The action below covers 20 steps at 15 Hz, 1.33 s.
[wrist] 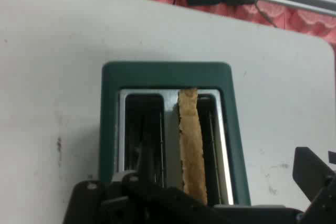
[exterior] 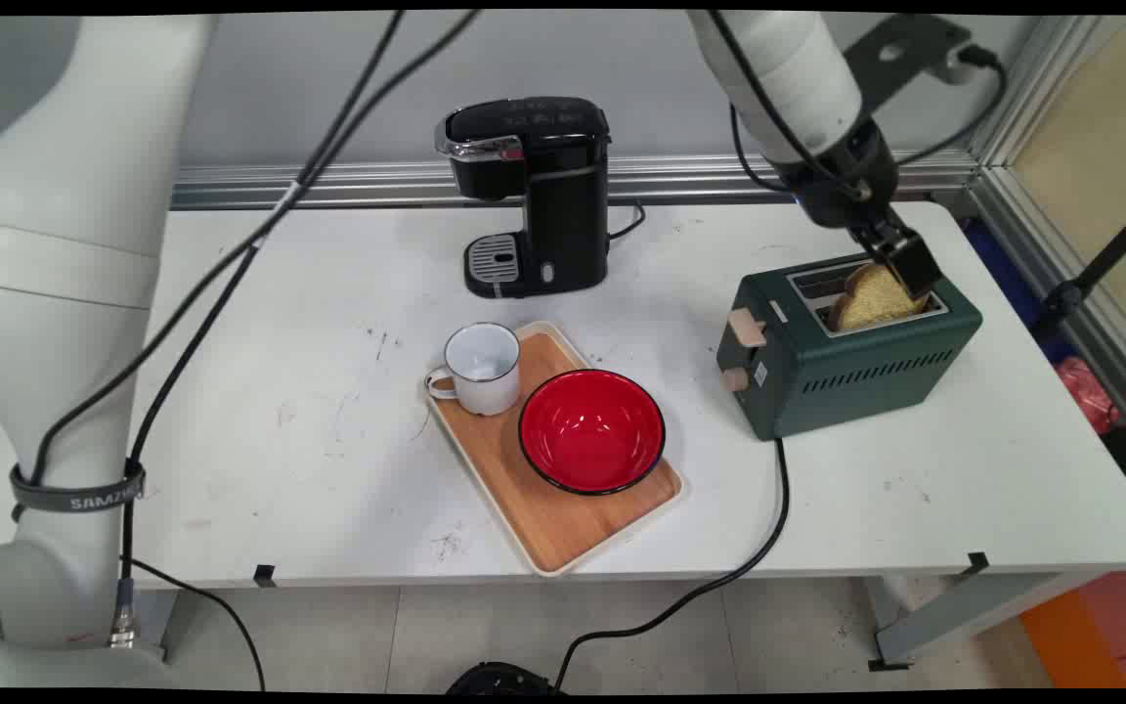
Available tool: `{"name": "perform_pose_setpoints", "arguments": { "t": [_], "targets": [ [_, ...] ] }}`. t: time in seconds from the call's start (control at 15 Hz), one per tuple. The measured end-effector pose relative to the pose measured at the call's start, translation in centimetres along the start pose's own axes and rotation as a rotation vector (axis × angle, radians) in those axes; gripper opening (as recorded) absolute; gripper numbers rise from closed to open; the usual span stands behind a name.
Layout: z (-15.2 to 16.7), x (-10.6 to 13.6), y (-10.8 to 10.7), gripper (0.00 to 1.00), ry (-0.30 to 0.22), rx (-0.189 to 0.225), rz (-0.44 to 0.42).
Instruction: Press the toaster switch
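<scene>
Bread slice (exterior: pixel 874 296), toasted golden brown with a darker crust, stands on edge in one slot of the green toaster (exterior: pixel 856 372), its rounded top rising above the slot's metal rim. The black jaws hang directly over it. In the hand view they look spread apart: one finger (wrist: pixel 314 174) shows well to the side of the bread slice (wrist: pixel 191 145), with clear space between them, so nothing is clamped. Whether any part of the jaws touches the crust cannot be told from the main view, where a dark finger overlaps the slice's far upper edge. Seen edge-on from the hand, the slice is thin, a little wavy, and leans against the slot's inner wall; the slot beside it is empty. The toaster (wrist: pixel 168 72) sits near the right end of the white table (exterior: pixel 280 323), its two pale lever knobs (exterior: pixel 747 328) facing the table's middle and its black cord (exterior: pixel 778 518) trailing off the near edge. Well apart, toward the centre, a wooden tray (exterior: pixel 563 538) carries a red bowl (exterior: pixel 590 430) and a white mug (exterior: pixel 482 367), standing just beside each other. A black coffee machine (exterior: pixel 548 196) stands behind them, near the wall.
</scene>
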Motion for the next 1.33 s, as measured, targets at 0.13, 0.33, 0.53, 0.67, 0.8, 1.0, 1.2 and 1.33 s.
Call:
{"name": "perform_pose_setpoints", "arguments": {
  "t": [0.13, 0.33, 0.53, 0.67, 0.8, 1.0, 1.2, 1.33],
  "targets": [
    [-2.0, -0.4, 0.1, 1.0, 0.031, -0.001, 0.015],
    [-5.6, -1.5, 0.2, 1.0, 0.074, -0.007, 0.044],
    [-8.9, -3.0, 0.2, 1.0, 0.11, -0.014, 0.079],
    [-10.7, -3.9, 0.1, 1.0, 0.127, -0.016, 0.099],
    [-12.3, -4.9, -0.1, 1.0, 0.141, -0.018, 0.115],
    [-15.4, -7.2, -0.7, 1.0, 0.169, -0.014, 0.137],
    [-17.0, -9.0, -1.0, 1.0, 0.182, -0.003, 0.131],
    [-17.2, -10.0, -1.2, 1.0, 0.187, 0.005, 0.118]
  ]
}}
